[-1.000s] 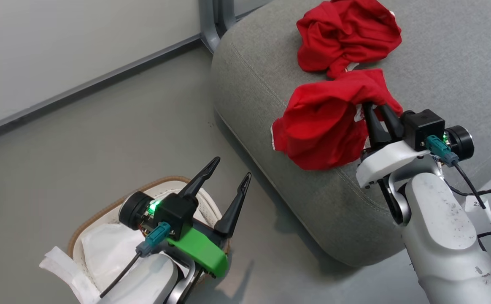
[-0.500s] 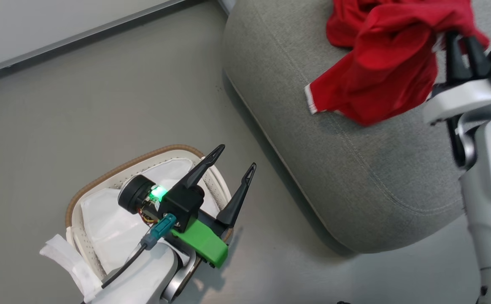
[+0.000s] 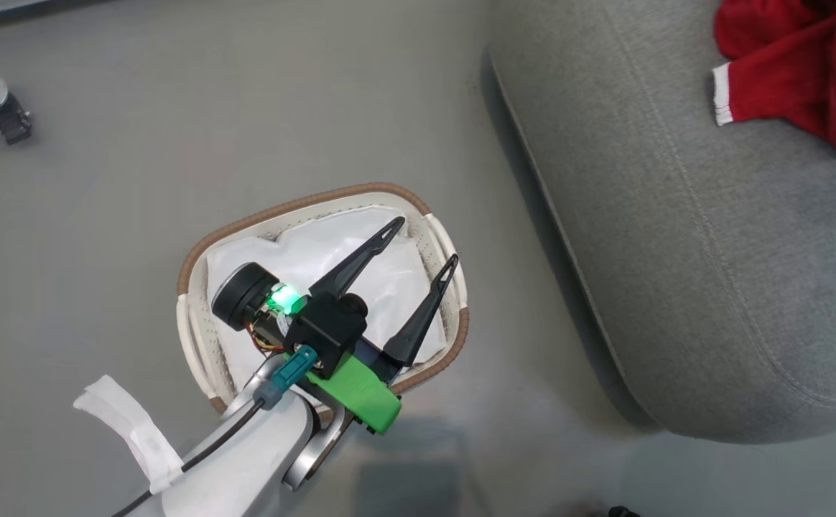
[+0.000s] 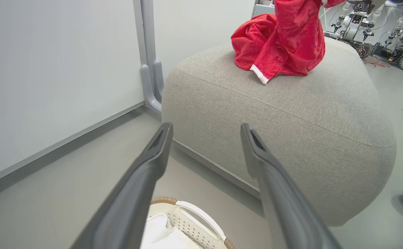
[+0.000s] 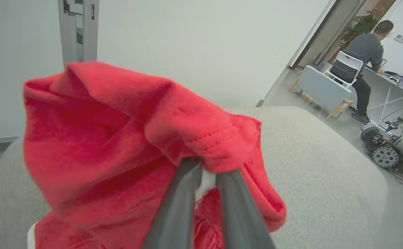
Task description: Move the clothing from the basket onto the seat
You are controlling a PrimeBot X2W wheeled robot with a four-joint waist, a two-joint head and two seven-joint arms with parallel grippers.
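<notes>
Clothing (image 5: 118,138) pulled up from seat (image 5: 326,166), right end effector (image 5: 208,171) clenched on it, left end effector (image 3: 424,240) splayed above basket (image 3: 260,215)

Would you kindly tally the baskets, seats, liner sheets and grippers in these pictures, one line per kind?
basket: 1
seat: 1
liner sheet: 1
grippers: 2 (left gripper open over the basket; right gripper shut on clothing)
Total: 5
</notes>
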